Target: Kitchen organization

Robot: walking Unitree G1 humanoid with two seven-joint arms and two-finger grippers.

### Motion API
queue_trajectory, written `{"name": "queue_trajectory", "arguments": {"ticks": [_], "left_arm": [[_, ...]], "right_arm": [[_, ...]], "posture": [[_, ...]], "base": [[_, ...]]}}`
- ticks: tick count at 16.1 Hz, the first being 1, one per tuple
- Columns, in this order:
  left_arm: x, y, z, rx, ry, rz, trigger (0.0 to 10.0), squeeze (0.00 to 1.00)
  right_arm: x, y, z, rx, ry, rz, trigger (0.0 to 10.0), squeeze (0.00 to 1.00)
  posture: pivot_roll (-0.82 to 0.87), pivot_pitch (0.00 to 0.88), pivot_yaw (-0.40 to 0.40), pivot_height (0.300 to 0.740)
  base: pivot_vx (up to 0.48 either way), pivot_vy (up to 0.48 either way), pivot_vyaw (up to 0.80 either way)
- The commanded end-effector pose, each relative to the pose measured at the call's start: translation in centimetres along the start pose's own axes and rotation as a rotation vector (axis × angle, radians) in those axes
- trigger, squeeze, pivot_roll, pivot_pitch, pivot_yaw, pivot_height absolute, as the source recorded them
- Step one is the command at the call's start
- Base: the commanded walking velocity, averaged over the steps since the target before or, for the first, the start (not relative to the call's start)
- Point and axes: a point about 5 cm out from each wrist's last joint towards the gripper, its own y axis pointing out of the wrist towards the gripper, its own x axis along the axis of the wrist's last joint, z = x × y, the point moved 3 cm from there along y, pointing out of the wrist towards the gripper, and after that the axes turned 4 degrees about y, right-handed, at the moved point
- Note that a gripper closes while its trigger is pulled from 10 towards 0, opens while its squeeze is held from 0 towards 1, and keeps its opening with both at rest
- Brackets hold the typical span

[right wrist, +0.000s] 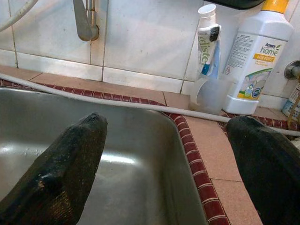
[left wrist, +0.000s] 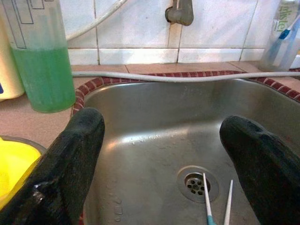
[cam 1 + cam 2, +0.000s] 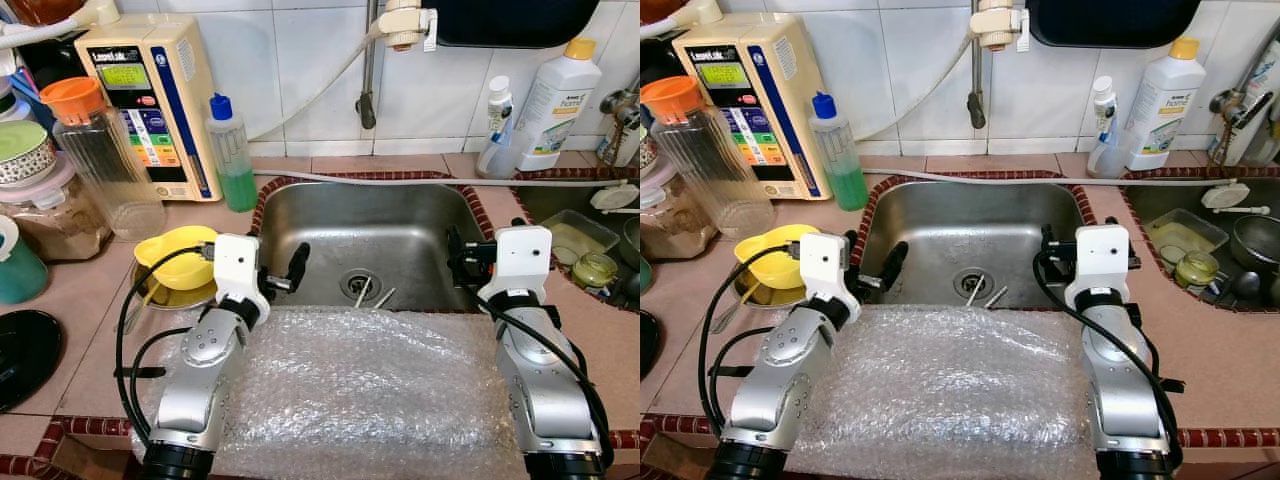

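Two chopsticks (image 2: 207,199) are lying in the sink (image 3: 400,215) beside the drain (image 2: 197,183), just ahead of and below the left gripper (image 2: 161,154), long axes running toward it; its jaws are gaping apart, empty. The right gripper (image 1: 168,159), likewise spread, is sitting farther off over the sink's rim.

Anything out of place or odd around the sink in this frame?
Yes. Two thin white sticks lie in the sink beside the drain, one with a blue tip. A sheet of bubble wrap is draped over the counter's front edge, partly overhanging the basin.
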Motion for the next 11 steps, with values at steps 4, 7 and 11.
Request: {"name": "queue_trajectory", "arguments": {"ticks": [4,7,11], "left_arm": [[0.07,0.11,0.36,0.006,0.021,-0.001,10.0,0.00],[0.00,0.09,0.36,0.002,0.029,0.001,10.0,0.00],[0.24,0.05,0.39,0.008,-0.002,-0.015,10.0,0.00]], "right_arm": [[0.49,0.07,0.17,0.003,0.005,-0.012,10.0,0.00],[0.49,0.09,0.15,0.003,0.006,-0.013,10.0,0.00],[0.50,0.18,0.22,0.008,0.005,-0.013,10.0,0.00]], "posture": [[-0.06,0.000,0.067,0.740],[-0.06,0.000,0.068,0.740],[-0.06,0.000,0.068,0.740]], "base": [[0.000,-0.298,0.00],[0.000,-0.317,0.00],[0.000,-0.132,0.00]]}}
